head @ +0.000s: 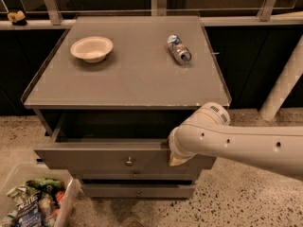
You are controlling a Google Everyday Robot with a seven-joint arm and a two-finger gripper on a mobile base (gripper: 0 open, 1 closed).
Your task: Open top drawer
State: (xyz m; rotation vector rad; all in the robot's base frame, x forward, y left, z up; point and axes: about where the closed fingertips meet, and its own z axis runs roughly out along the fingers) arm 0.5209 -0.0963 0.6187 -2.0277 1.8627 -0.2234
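Observation:
The top drawer [94, 157] of the grey cabinet stands pulled out, its dark interior showing behind the wide grey front. A small round metal knob [129, 162] sits at the centre of the front. My gripper [176, 159] is at the right part of the drawer's front, at its top edge, on the end of my white arm [236, 143], which comes in from the right. The arm's wrist covers most of the gripper. Two slimmer drawer fronts [137, 191] show below, shut.
On the cabinet top [123, 74] stand a cream bowl [92, 48] at the left and a lying can [179, 49] at the right. A clear bin of snack bags [33, 202] sits on the floor at the lower left. A white pole [284, 82] leans at the right.

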